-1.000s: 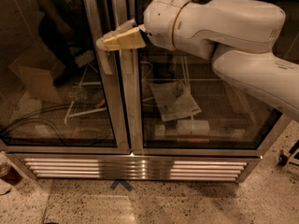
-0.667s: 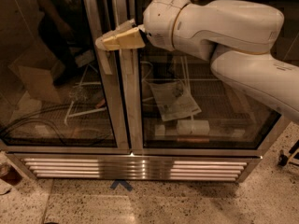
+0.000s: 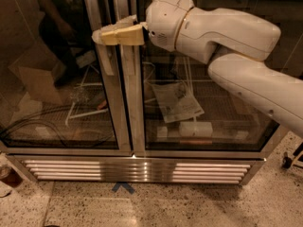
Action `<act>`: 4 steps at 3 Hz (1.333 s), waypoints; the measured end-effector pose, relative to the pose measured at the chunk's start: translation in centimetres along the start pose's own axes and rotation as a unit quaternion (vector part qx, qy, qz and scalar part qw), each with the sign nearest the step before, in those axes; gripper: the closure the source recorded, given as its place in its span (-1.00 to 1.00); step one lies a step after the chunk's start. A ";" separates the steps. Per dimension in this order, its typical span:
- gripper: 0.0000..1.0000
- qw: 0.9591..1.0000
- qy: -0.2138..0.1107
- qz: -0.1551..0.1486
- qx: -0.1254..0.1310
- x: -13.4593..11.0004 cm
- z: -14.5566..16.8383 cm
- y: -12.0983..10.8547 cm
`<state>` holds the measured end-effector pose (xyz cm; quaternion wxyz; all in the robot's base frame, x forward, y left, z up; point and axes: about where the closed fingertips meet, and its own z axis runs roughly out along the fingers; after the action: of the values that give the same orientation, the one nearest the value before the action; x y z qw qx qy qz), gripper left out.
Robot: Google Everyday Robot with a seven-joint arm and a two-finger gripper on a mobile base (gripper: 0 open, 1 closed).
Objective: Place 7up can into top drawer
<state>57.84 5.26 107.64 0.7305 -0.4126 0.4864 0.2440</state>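
7up can: not in view; probably light, thin-walled, smooth, so grasp mid-body. Gripper [image 3: 100,35], open and empty, hangs before the centre post of the glass-door refrigerator [image 3: 142,170].

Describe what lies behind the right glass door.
A paper sheet and white boxes on a wire shelf. The arm covers the upper part; its gripper sits before the left door handle.

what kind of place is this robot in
Likely a commercial kitchen or break area: a two-door glass-front cooler with a metal vent grille stands on a speckled terrazzo floor. The pincer hangs by the door handles, upper left.
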 end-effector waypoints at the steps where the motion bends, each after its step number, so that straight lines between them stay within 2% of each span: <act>1: -1.00 0.996 -0.070 0.032 -0.038 -1.3 0.4 0.9; 2: -1.00 0.996 -0.070 0.032 -0.038 -1.3 0.4 0.9; 3: -1.00 0.995 -0.092 0.015 -0.033 -1.4 0.6 1.1; 4: -1.00 0.988 -0.139 -0.049 -0.048 -2.0 1.0 1.7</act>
<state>56.19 7.11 109.05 0.7811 -0.4330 0.3472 0.2860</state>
